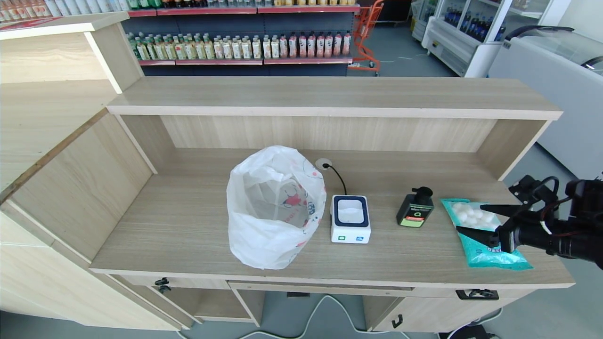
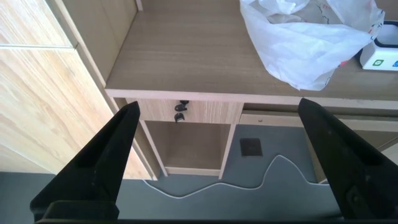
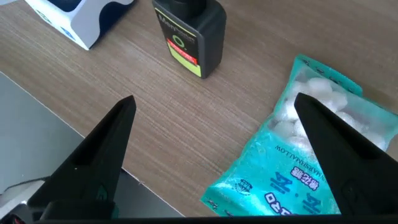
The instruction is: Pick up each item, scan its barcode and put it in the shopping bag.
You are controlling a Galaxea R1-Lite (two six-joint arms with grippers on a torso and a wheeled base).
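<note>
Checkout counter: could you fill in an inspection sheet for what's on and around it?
Surface: wooden counter, raised back ledge.
Job's things: shopping bag standing open; scanner beside it; black bottle upright; teal packet lying flat.
Clutter: nothing seen.
Pincers: left pincer open, in front of the counter; right pincer open over the packet.
Cables: black cable from scanner to a counter hole; white cable on the floor.
Surroundings: drink shelves, freezers.
</note>
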